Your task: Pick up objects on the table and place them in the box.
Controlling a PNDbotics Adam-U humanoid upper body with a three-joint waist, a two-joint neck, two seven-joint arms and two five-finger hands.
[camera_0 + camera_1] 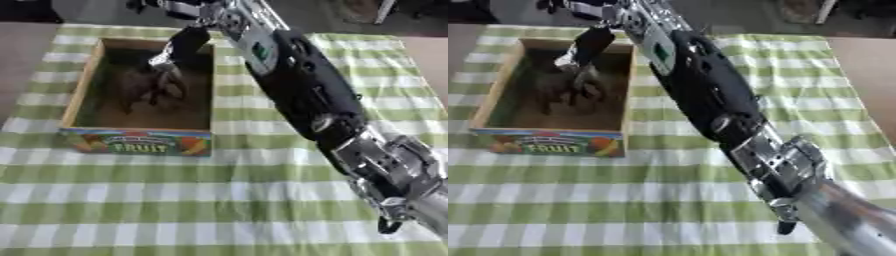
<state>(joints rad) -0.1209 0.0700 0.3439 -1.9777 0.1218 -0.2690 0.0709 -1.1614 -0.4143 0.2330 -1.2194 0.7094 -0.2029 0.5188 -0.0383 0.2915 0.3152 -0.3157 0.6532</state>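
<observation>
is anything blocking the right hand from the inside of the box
Nothing visible does. The right hand is already over the open-topped box, its fingers hanging over the brown floor. Whether it holds anything cannot be told; no loose object shows on the cloth.

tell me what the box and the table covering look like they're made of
The box looks like matte cardboard: thin tan walls, brown inside, and a printed colour panel reading FRUIT on its front. The table covering looks like woven cloth, matte, in a green and white check with no shine; whether it is cotton or a coated fabric cannot be told. The right robot hand is over the box.
</observation>
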